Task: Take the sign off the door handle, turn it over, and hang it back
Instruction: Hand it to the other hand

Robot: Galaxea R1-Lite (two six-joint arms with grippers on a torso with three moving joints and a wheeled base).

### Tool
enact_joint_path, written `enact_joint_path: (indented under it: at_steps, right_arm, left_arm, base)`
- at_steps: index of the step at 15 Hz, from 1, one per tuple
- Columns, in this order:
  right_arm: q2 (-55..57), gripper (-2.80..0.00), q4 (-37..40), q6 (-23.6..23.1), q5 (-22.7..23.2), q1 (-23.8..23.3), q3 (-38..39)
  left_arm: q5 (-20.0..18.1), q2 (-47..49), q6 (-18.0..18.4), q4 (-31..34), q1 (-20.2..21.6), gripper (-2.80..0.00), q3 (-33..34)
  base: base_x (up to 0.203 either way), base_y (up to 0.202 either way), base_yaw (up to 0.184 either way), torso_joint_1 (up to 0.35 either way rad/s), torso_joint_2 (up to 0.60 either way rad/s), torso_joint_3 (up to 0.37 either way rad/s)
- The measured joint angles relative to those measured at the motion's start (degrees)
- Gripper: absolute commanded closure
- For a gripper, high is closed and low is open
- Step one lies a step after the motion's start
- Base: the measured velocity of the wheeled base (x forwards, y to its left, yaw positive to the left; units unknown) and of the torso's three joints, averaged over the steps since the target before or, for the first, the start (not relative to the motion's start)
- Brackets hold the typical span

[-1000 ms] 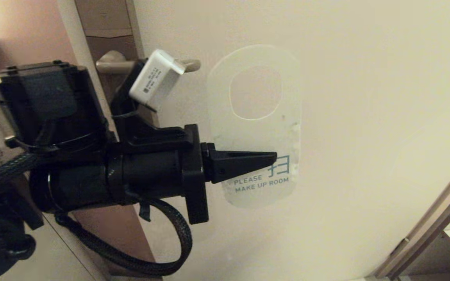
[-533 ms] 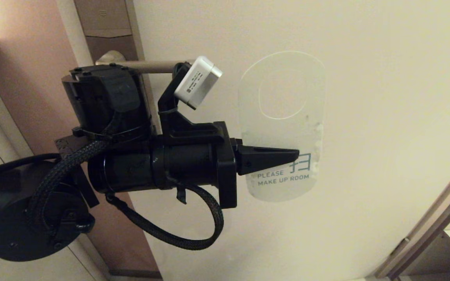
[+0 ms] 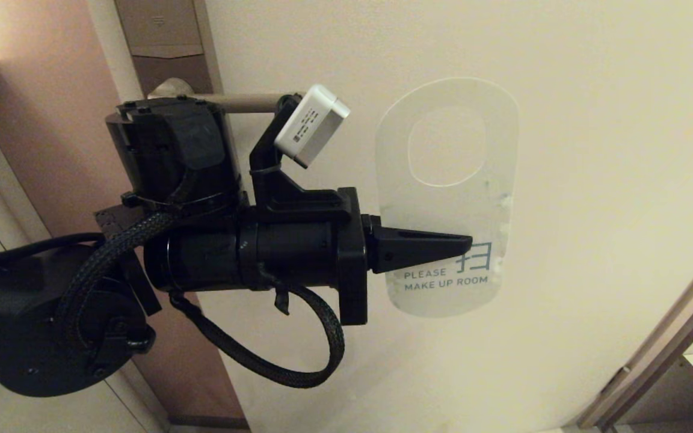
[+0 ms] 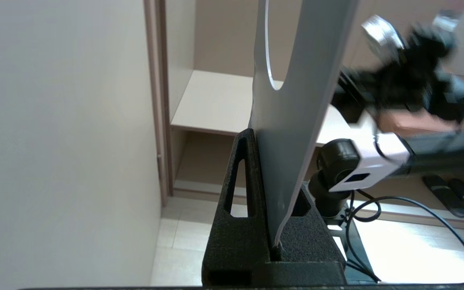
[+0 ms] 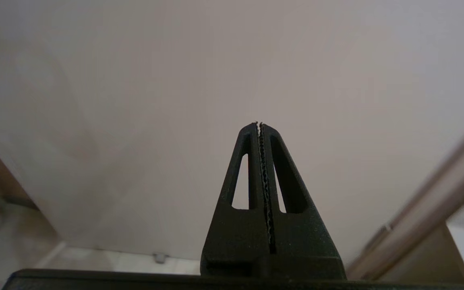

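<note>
Left gripper (image 3: 464, 245) is clamped on the sign (image 3: 446, 198), pinching its lower part just above the "PLEASE MAKE UP ROOM" print. Sign is off the door handle (image 3: 244, 103), held upright in front of the door (image 3: 593, 150), well to the side of the handle's free end, oval hole on top. Off-white face shows twd the head cam.

Right gripper (image 5: 261, 125) has jaws pressed together, nothing betw them, aimed at the door below the handle; it's also in the left wrist view, beyond the sign.

Risks, as I judge them:
- Grip is thin, on one edge only; card could pivot or slip when the wrist rolls or at a handover.
- Card could bend near the jaws, so the hole may miss the handle end.
- Arm hides the free end of the handle from the head cam, so re-hang alignment is partly blind.
- Sign edge may catch the door while flipping.
</note>
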Motion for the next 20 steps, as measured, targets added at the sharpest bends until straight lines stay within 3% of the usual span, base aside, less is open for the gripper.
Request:
enact_joint_path:
  at_steps: [1, 3, 6, 8, 12, 20]
  right_arm:
    - [5.8, 0.00, -3.4, 0.0, 2.3, 0.0, -2.0]
    - [16.2, 0.00, -10.5, 0.1, 11.3, 0.0, -5.8]
    - [25.3, 0.00, -16.8, 0.2, 32.8, 2.2, -9.4]
    - [28.3, 0.00, -17.3, 0.9, 43.4, 7.9, -9.9]
    - [31.9, 0.00, -18.5, 4.5, 45.8, 19.7, -9.2]
    - [36.8, 0.00, -20.3, 4.6, 45.8, 22.0, -7.4]
  left_arm:
    - [-0.5, 0.0, 0.0, 0.0, 0.0, 0.00, -0.4]
    - [-0.7, 0.1, 0.0, 0.0, -0.1, 0.00, -1.0]
    - [-0.8, 0.3, 0.0, -0.1, -0.4, 0.00, -1.2]
    - [-1.2, 0.6, 0.0, -0.1, -1.0, 0.00, -1.5]
    - [-1.9, 1.3, -1.0, -0.1, -2.2, 0.00, -2.7]
    - [-1.8, 1.8, -1.6, -0.2, -5.8, 0.00, -4.2]
  base:
    - [0.000, 0.000, 0.000, 0.000, 0.00, 0.000]
    - [0.000, 0.000, 0.000, 0.000, 0.00, 0.000]
    - [0.000, 0.000, 0.000, 0.000, 0.00, 0.000]
    - [0.000, 0.000, 0.000, 0.000, 0.00, 0.000]
    - [0.000, 0.000, 0.000, 0.000, 0.00, 0.000]
    - [0.000, 0.000, 0.000, 0.000, 0.00, 0.000]
